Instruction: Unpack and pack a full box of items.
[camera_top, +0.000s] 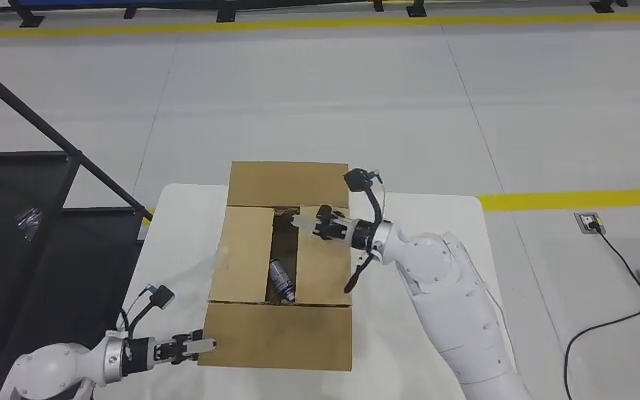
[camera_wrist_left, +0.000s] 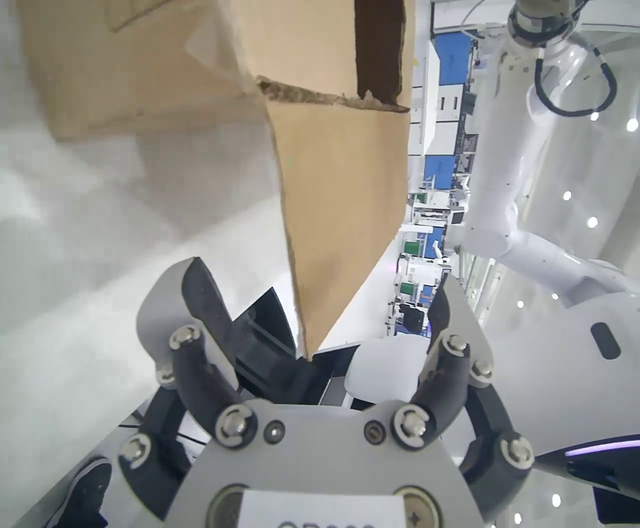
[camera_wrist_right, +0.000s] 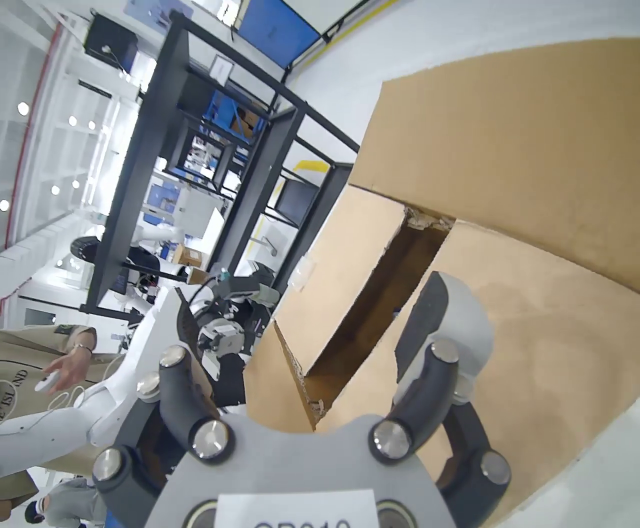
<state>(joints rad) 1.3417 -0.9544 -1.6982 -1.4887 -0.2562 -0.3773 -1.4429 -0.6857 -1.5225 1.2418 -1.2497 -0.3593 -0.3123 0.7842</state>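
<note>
Holding perhaps a can (camera_top: 281, 279), box (camera_top: 250, 260) half-closed; left gripper (camera_top: 203, 346), right gripper (camera_top: 302, 220) both spread

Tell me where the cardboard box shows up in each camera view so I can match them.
Top view: the cardboard box sits mid-table, between the two arms.
Left wrist view: the box is seen from the side, with a flap corner dipping between the open left jaws.
Right wrist view: its top flaps lie just beyond the open right jaws.
Shared landmark: the dark gap between the flaps.
</note>
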